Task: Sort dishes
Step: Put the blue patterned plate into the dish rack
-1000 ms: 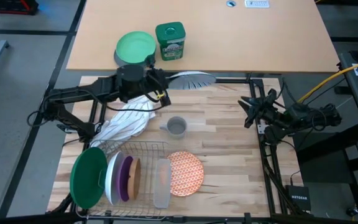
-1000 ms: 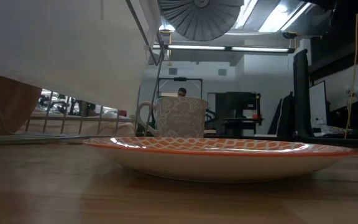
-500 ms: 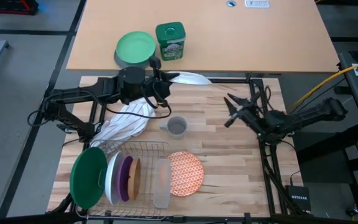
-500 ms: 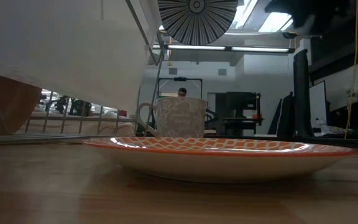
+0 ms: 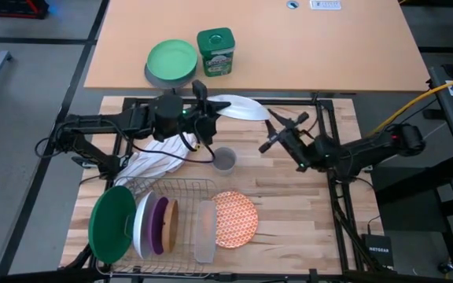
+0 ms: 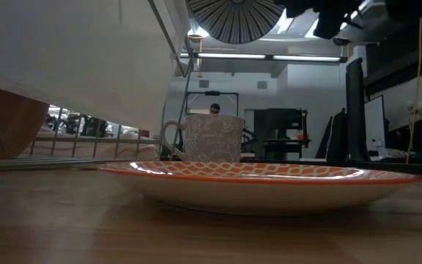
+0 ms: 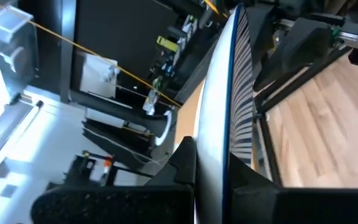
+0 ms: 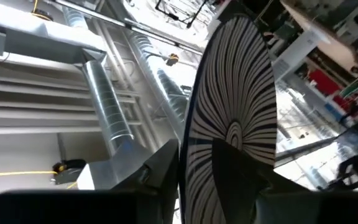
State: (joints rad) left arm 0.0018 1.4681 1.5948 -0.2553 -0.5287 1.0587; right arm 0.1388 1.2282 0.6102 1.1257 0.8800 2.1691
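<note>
While the left gripper [image 5: 204, 108] clamps the rim of the blue-and-white striped plate [image 5: 238, 108] and holds it in the air above and behind the grey mug [image 5: 224, 159], the right gripper [image 5: 278, 132] hangs just beside the plate's far edge — fingers parted, empty. Nearer than the mug, the orange patterned plate [image 5: 233, 218] lies flat beside the wire rack [image 5: 181, 189].

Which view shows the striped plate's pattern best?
The right wrist view: the striped plate faces that camera, its radiating stripes plain. The left wrist view shows it edge-on, pinched in the left gripper. The high view shows mostly its pale side; the low view only its lower part at the picture's top.
</note>
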